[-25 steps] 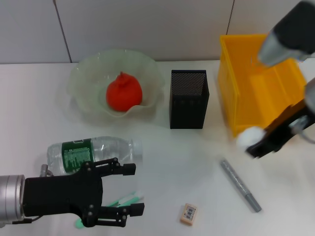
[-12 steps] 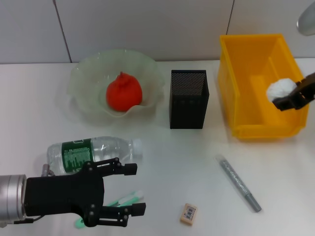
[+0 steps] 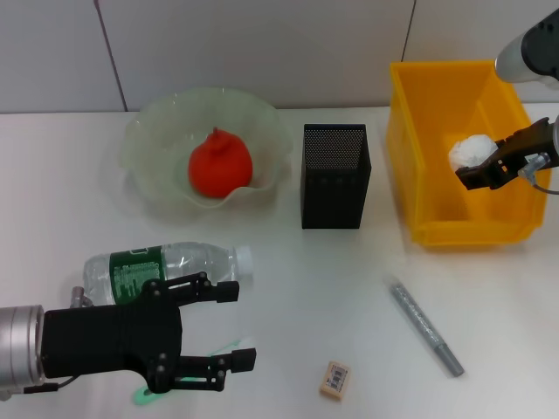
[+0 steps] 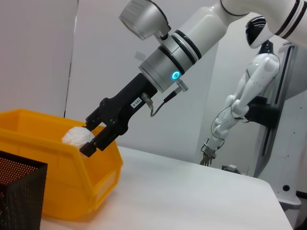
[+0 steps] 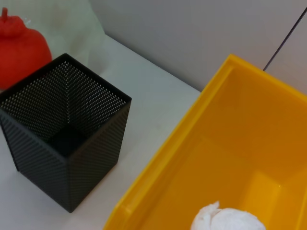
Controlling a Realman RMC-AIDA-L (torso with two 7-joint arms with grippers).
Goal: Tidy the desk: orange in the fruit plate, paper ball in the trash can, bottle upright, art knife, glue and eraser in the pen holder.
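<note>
Right pincer (image 3: 476, 171) clamps the white paper ball (image 3: 468, 151) over the yellow bin (image 3: 419, 157); left pincer (image 3: 234, 325) spread apart beside the green-labelled bottle (image 3: 166, 269), print unreadable

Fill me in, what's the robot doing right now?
It is tidying a desk. The right claw holds the paper ball over the inside of the yellow bin, not yet let go. The left claw is open, low over the table beside the bottle, which lies on its side. The orange is already in the fruit plate. The eraser and a grey pen-like tool lie on the table, outside the black mesh pen holder.
</note>
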